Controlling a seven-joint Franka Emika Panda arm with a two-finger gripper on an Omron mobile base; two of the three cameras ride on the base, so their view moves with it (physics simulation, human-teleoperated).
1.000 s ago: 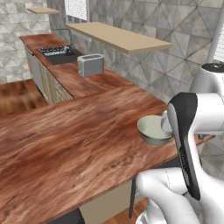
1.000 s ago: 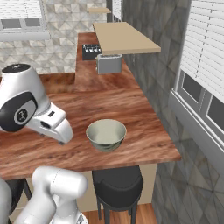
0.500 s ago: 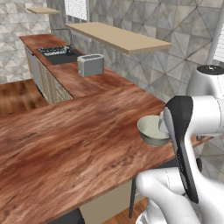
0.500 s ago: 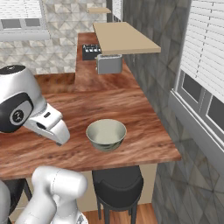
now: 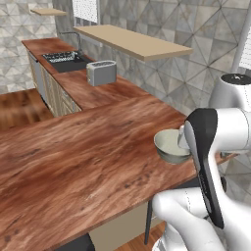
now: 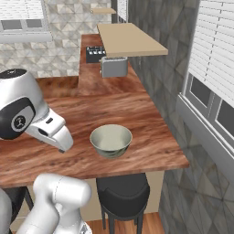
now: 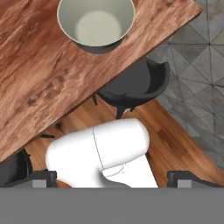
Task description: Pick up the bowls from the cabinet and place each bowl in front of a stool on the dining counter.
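A deep grey-green bowl [image 5: 170, 146] [image 6: 110, 140] [image 7: 96, 22] with a pale inside stands upright on the dining counter [image 5: 83, 162] [image 6: 146, 119] [image 7: 39, 83], close to its edge. Just below that edge is a black round stool [image 6: 122, 192] [image 7: 135, 83]. The dark seat of another stool [image 7: 12, 168] shows further along the counter. My gripper [image 7: 113, 177] is open and holds nothing. It looks down from well above, and the bowl lies far from its fingertips [image 7: 43, 177]. The cabinet is out of view.
A silver toaster [image 5: 101, 72] [image 6: 114, 66] sits on the side counter under a thin tan wall shelf [image 5: 132, 41] [image 6: 130, 40]. A sink [image 5: 66, 60] lies beyond it. A window with blinds [image 6: 215, 59] lines the right wall. Wood floor [image 7: 175, 140] lies below the counter edge.
The arm has shifted only slightly. The bowl rests in the same spot and the jaws stay wide apart.
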